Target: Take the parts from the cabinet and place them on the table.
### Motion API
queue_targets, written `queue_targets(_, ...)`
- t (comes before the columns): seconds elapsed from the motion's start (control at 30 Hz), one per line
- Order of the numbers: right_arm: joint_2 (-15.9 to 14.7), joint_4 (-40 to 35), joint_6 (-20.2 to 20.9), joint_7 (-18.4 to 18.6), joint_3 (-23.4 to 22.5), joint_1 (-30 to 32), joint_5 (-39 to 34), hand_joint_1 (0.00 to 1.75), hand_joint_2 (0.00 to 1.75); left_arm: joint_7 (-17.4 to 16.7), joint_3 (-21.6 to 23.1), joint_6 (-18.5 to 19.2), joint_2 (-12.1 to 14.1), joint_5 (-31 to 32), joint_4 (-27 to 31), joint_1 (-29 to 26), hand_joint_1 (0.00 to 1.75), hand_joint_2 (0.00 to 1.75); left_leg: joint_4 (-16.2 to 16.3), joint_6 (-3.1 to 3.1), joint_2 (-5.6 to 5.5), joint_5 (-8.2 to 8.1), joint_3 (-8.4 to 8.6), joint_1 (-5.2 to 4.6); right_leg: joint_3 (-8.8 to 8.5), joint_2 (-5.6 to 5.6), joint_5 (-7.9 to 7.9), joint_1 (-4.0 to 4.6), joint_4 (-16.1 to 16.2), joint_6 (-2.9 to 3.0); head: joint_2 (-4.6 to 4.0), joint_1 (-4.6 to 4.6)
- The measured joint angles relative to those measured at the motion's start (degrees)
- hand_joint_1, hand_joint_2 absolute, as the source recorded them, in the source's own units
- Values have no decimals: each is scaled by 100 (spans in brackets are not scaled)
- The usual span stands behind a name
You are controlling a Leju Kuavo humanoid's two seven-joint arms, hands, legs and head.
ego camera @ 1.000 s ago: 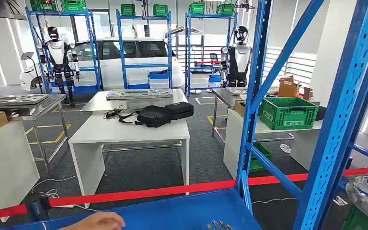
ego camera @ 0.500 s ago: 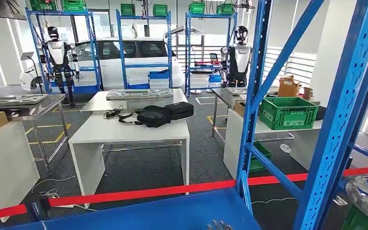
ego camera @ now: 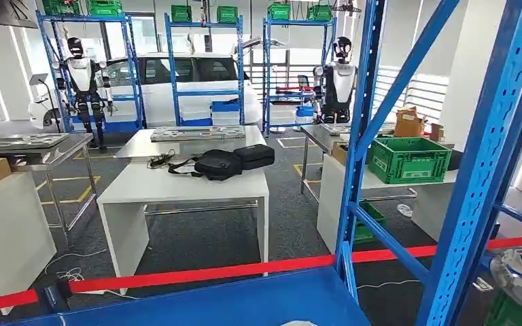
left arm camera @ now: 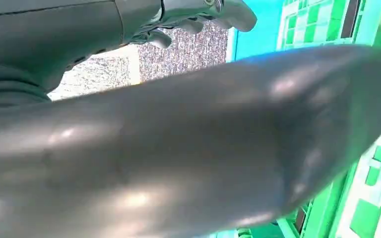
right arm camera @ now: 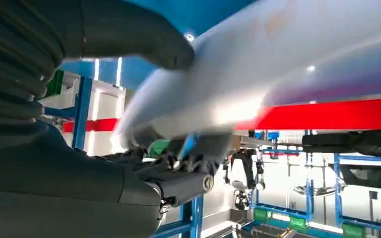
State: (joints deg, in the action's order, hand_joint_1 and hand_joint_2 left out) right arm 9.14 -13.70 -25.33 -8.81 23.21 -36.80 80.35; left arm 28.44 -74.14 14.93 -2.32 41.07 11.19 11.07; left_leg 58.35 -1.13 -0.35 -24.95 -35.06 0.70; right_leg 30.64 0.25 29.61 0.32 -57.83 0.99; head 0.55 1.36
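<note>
Item, nearest: pale curved part (right arm camera: 278, 64), pinched between right hand (right arm camera: 144, 114) thumb and fingers just above the blue cabinet shelf (ego camera: 245, 299). Left hand (left arm camera: 198, 15): grip cannot be told. Step: likely lifting out. Next: carry clear to white table (ego camera: 183, 185), beyond red tape (ego camera: 197, 274).

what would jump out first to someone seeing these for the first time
The bright blue rack posts cut diagonally across the right of the head view, with a red tape stretched low across the floor behind them. Farther back, two humanoid robots stand by blue shelving, and a black bag lies on a white table.
</note>
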Motion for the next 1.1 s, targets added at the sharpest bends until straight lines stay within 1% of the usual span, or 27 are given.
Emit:
queue_targets(0.13, 0, 0, -11, -2, -2, 9, 7, 162, 175, 2, 0, 0, 0, 0, 0, -1, 0, 0, 0, 0, 0, 0, -1, 0, -1, 0, 0, 0, 0, 0, 0, 0)
queue_targets(0.3, 0, 0, -11, -7, 0, 21, 4, 173, 175, 2, 0, 0, 0, 0, 0, -1, 0, 0, -1, 0, 0, 0, -2, 0, -2, 0, 0, 0, 0, 0, 0, 0)
queue_targets(0.33, 0, 0, -11, -2, -2, 21, 2, 173, 175, 2, 0, 0, 0, 2, 0, -1, 0, 0, -1, 0, 0, 0, -2, 0, -2, 0, 0, 0, 0, 0, 0, 0)
queue_targets(0.37, 0, 0, -11, 0, -2, 21, 4, 168, 175, 2, 0, 0, 0, 2, 0, -1, 0, 0, -1, 0, 0, 0, -2, 0, -2, 0, 0, 0, 0, 0, 0, 0)
queue_targets(0.4, 0, 0, -11, 2, -2, 22, 2, 175, 175, 2, 0, 0, 0, 0, 0, -1, 0, 0, -1, 0, 0, 0, -2, 0, -2, 0, 0, 0, 0, 0, 0, 0)
queue_targets(0.57, 0, 0, -11, 17, -4, 22, 0, 173, 175, 2, 0, -26, 0, 2, 0, -1, 0, 0, -1, 0, 0, 0, -2, 0, -1, 0, 0, 0, 0, 0, 0, 0)
queue_targets(0.6, 0, 0, -13, 26, -4, 23, 0, 169, 175, 7, 0, -64, 0, 2, 0, -1, 0, 0, -1, 0, 0, 0, -2, 0, -1, 0, 0, 0, 0, 0, 0, 0)
queue_targets(0.63, 0, 0, -13, 26, -4, 23, 0, 171, 175, 17, 2, -113, 0, 9, 0, 0, 0, 0, -1, 0, 0, 0, -2, 0, -2, 0, 0, 0, 0, 0, 0, 0)
queue_targets(0.67, 0, 0, -13, 26, -4, 23, -2, 164, 175, 31, 7, -147, 0, 11, 0, -1, 0, 0, -1, 0, 0, 0, -2, 0, -1, 0, 0, 0, 0, 0, 0, 0)
queue_targets(0.7, 0, 0, -15, 26, -4, 23, -2, 166, 175, 65, 11, -194, 0, 26, 0, 0, 0, 175, -1, 0, 0, 0, -2, 0, 0, 0, 0, 0, 0, 0, 0, 0)
queue_targets(0.73, 0, 0, -17, 26, -4, 23, -9, 164, 175, 105, 22, -238, 0, 39, 0, 0, 0, 175, -1, 0, 0, 0, -2, 0, 0, 0, 0, 0, 0, 0, 0, 0)
queue_targets(0.8, 0, 0, -22, 33, -4, 26, -11, 169, 175, 208, 74, -350, -2, 127, 0, 0, 0, 175, -1, 0, 0, 0, -2, 0, 3, 0, 0, 0, 0, 0, 0, 0)
queue_targets(0.83, 0, 0, -24, 41, -4, 27, -13, 169, 175, 323, 105, -385, -2, 183, 2, 0, 0, 0, -1, 0, 0, 0, -2, 0, 4, 0, 0, 0, 0, 0, 0, 0)
queue_targets(0.93, 0, 0, -33, 59, -9, 47, -17, 169, 175, 612, 247, -417, -17, 345, 2, 1, 0, 0, -1, 0, 0, 0, -2, 0, 3, 0, 0, 0, 0, 0, 0, 0)
queue_targets(1.0, -2, 0, -37, 50, -13, 61, -20, 169, 175, 638, 341, -416, -26, 404, 2, 1, 0, 0, -1, 0, 1, 0, -2, 0, 1, 0, 0, 0, 0, 0, 0, 0)
queue_targets(1.1, -2, 0, -37, 42, -33, 67, -17, 169, 175, 621, 439, -96, -31, 420, 0, -3, 0, 0, -1, 0, 0, 0, -3, 0, 2, 0, 0, 0, 0, 0, 0, 0)
